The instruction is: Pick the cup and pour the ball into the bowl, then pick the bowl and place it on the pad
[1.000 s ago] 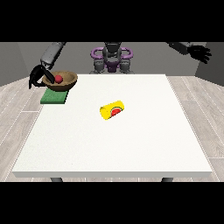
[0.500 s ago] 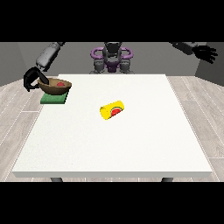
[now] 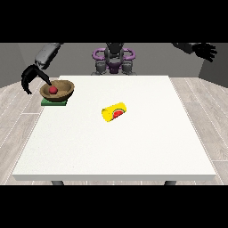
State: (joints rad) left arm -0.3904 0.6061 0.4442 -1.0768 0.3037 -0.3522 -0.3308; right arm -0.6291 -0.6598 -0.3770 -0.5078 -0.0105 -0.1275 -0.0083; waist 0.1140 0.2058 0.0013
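We observe a large white rectangular desk [image 3: 116,147] with the robot behind it at the top of the view. A brown wooden bowl [image 3: 57,90] rests on a green square pad [image 3: 54,102] near the desk's far corner at the view's left. A small red ball [image 3: 53,90] lies inside the bowl.

A yellow cylindrical cup [image 3: 114,111] with a red mark on its curved side lies on its side near the middle of the desk, well apart from the bowl.

The black hand at the view's left [image 3: 32,78] hangs just beside the bowl's rim, off the desk's edge. Its fingers are curled and enclose nothing; one finger extends past the rim into the bowl, toward the ball, and we cannot tell whether it touches.

The black hand at the view's right [image 3: 205,50] is raised well clear of the desk, its fingers spread and released, holding nothing.
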